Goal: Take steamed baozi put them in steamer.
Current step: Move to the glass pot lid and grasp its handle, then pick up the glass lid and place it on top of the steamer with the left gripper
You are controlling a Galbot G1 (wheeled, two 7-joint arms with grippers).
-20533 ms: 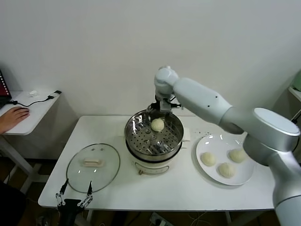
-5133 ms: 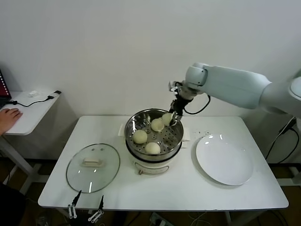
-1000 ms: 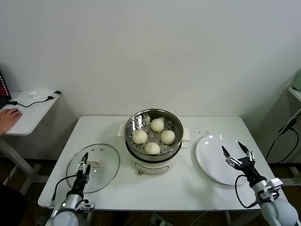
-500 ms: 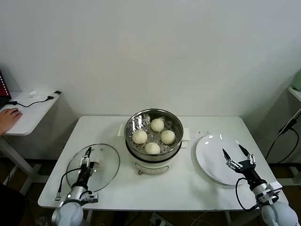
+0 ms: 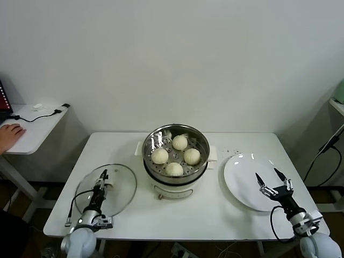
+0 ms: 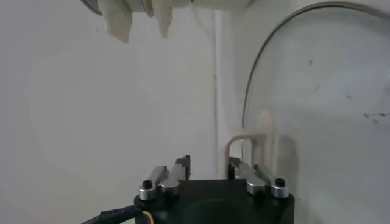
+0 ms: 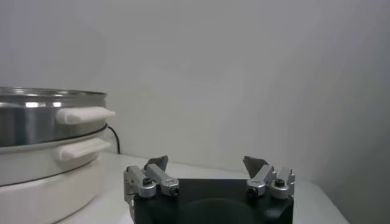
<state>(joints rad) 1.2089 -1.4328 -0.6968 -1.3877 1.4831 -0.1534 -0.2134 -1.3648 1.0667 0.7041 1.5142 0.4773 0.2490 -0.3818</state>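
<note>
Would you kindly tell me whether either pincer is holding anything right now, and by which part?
Nothing is held: the right pincer is open over the plate, the left pincer open above the glass lid.

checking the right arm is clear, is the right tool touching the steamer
Apart. The head view shows the right tool open over the near edge of the white plate, with bare table between it and the steamer.

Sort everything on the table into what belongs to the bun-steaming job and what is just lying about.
Belongs to the job:
buns, all four in the steamer
steamer
glass lid, tilted, at the left tool

Just lying about:
plate, bare
</note>
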